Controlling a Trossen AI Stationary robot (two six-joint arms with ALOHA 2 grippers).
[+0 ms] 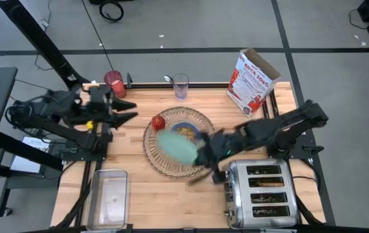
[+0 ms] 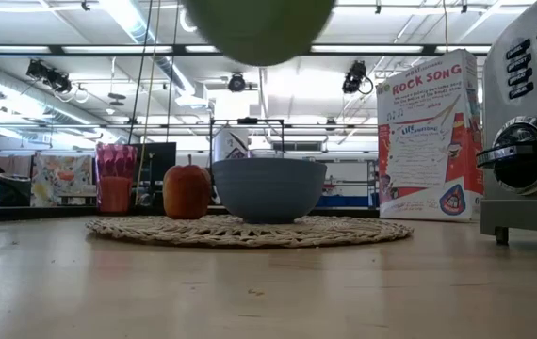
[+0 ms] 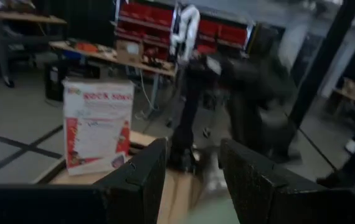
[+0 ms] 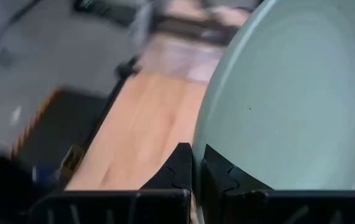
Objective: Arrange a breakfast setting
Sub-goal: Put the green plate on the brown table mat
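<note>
- Pinching the green plate (image 4: pixel 289 99) by its rim, the right gripper (image 4: pixel 197 167) holds it above the straw mat (image 1: pixel 165 158).
- Left gripper (image 1: pixel 125 110) hangs with its 2 fingers spread and bare, beside the mat's edge.

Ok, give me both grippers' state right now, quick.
Left gripper: open, empty, held over the table's left side.
Right gripper: shut on the rim of the mint-green plate, held in the air over the woven placemat.

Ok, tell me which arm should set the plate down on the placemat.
The right. Its end effector is shut on the plate, holding it in the air over the placemat, beside the bowl. The left end effector is open and empty near the table's left side.
</note>
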